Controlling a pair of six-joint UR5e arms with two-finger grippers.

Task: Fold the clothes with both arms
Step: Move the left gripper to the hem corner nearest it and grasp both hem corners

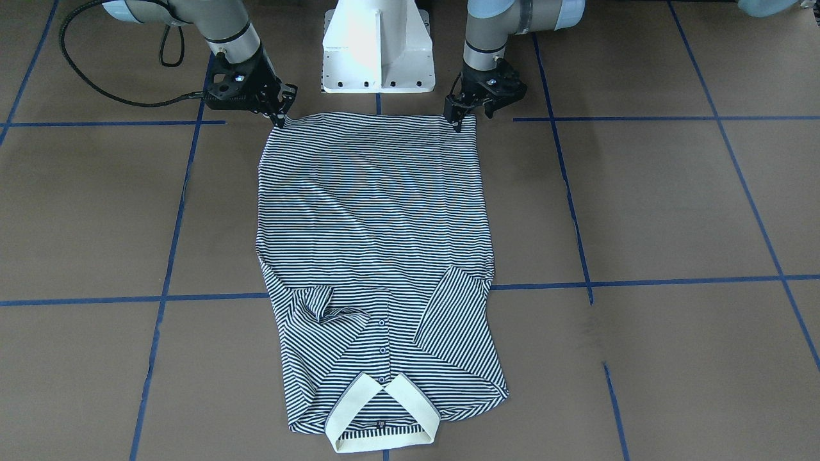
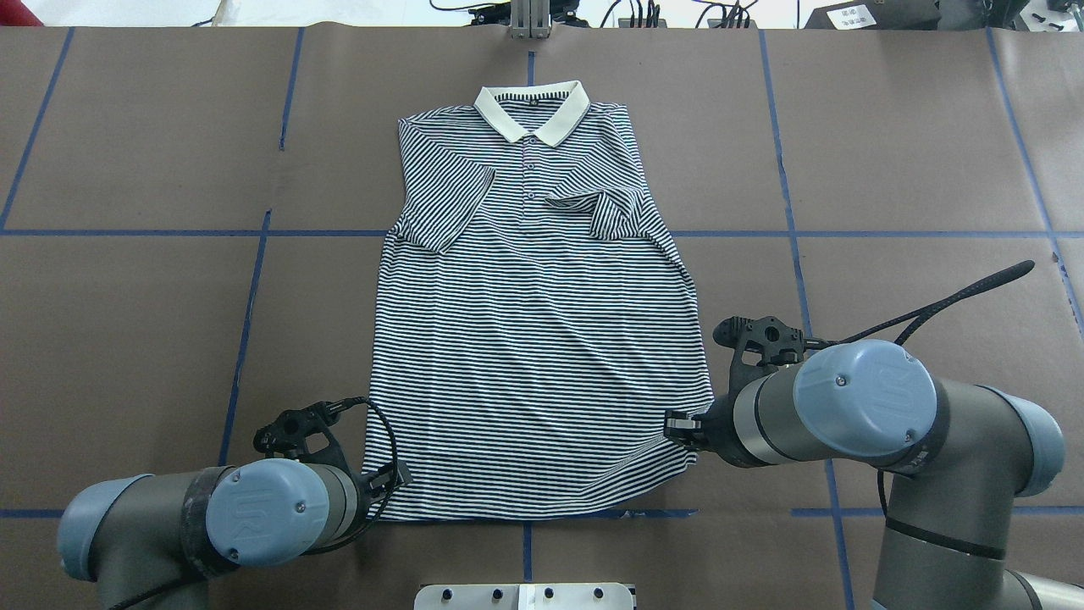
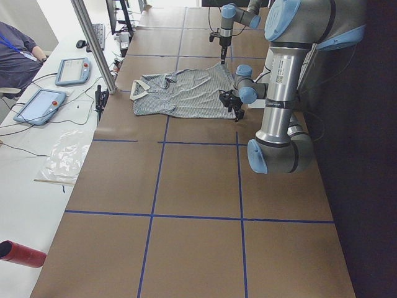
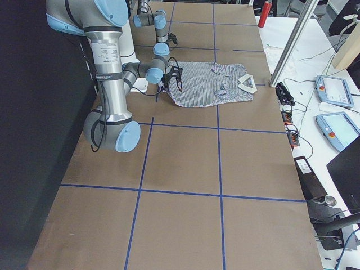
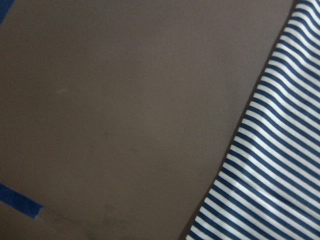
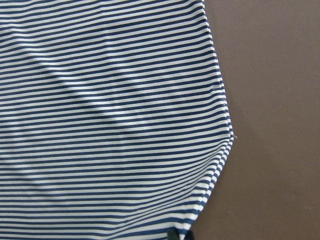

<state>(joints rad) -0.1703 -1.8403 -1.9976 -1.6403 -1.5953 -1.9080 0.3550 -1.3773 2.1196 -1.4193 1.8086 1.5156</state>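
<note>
Currently, the polo shirt [image 2: 533, 339] lies flat on the table [image 2: 127, 339], collar far. The right gripper [image 2: 677, 424] pinches its near right hem corner. The left gripper [image 2: 391, 480] sits at the near left corner, still open.

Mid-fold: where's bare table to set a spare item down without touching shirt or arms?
Bare brown table borders the navy-and-white striped polo shirt on the robot's left; more lies on its right, beside the cream collar. Crowded: both corners of the hem, where the left black claw and right black claw sit, near the white pedestal.
</note>
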